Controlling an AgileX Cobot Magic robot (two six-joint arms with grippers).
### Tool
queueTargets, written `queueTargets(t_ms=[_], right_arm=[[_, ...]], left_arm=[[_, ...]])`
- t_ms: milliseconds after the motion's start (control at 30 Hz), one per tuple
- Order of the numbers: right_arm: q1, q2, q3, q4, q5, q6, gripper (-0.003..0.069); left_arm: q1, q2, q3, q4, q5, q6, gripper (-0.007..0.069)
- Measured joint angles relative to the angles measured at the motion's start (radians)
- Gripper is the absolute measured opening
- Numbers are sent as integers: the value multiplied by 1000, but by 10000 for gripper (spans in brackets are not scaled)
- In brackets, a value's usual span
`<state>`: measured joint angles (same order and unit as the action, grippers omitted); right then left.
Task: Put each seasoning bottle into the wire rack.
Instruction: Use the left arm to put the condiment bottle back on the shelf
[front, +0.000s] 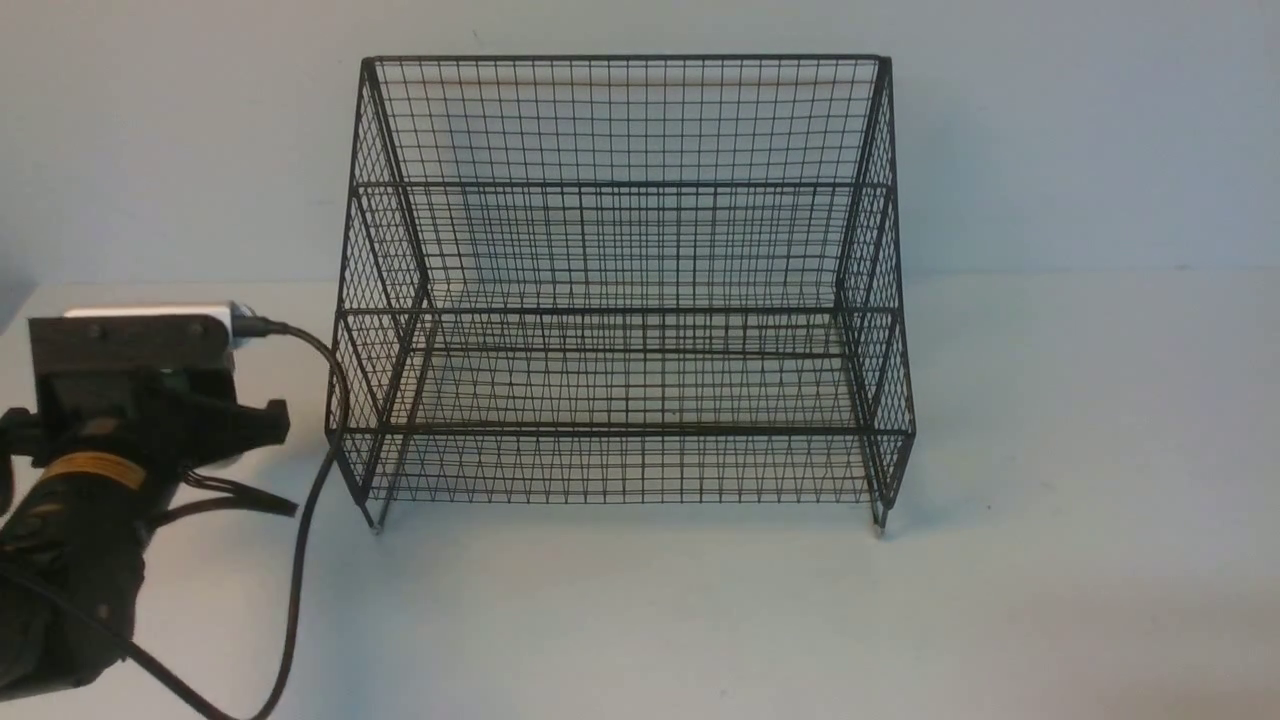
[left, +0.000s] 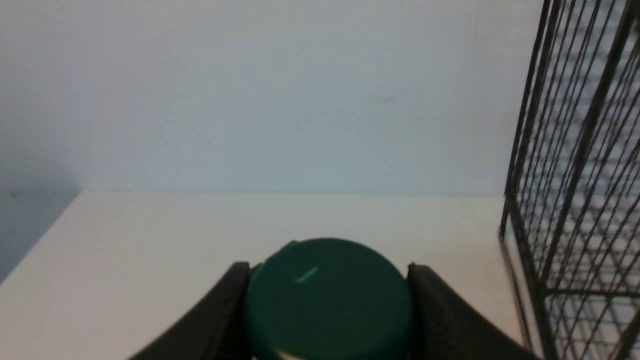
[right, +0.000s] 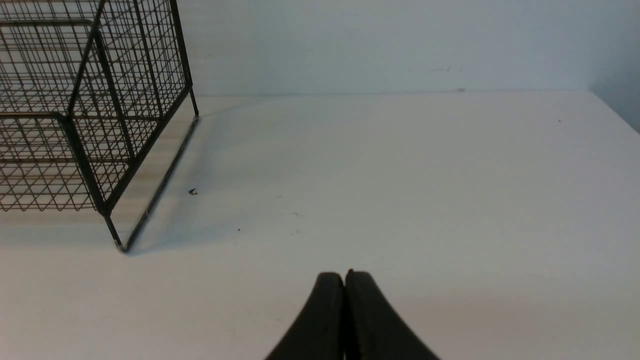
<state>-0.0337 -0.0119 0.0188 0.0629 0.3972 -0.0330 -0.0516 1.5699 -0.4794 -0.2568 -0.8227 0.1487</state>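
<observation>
Left hand is clasping the seasoning bottle at its green cap, near the left side of the wire rack — not yet inside. Right hand is hanging clenched on nothing over the desk. Travelling too low, the bottle is risking a knock against the side mesh — and slipping loose.

The wire rack stands on the table, midway across it, its back toward the wall behind. The left gripper sits near the rack's left side, outside it, with the seasoning bottle between its fingers, touching both. The right gripper is over the table, apart from the rack.
</observation>
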Motion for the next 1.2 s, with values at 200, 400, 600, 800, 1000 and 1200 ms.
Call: queueTargets(t_ms=[200,400,600,800,1000,1200], right_arm=[[0,0,0,0,0,0,-17],[0,0,0,0,0,0,-17],[0,0,0,0,0,0,-17],[0,0,0,0,0,0,-17],[0,0,0,0,0,0,-17],[0,0,0,0,0,0,-17]], left_arm=[[0,-243,3,3,179,1,335],[-3,-463,9,92,377,-13,335],[-85,-574,10,211,432,-159,335],[-244,-492,10,292,351,-289,335],[-317,-300,-50,306,227,-302,335],[-320,-129,-139,310,210,-302,335]])
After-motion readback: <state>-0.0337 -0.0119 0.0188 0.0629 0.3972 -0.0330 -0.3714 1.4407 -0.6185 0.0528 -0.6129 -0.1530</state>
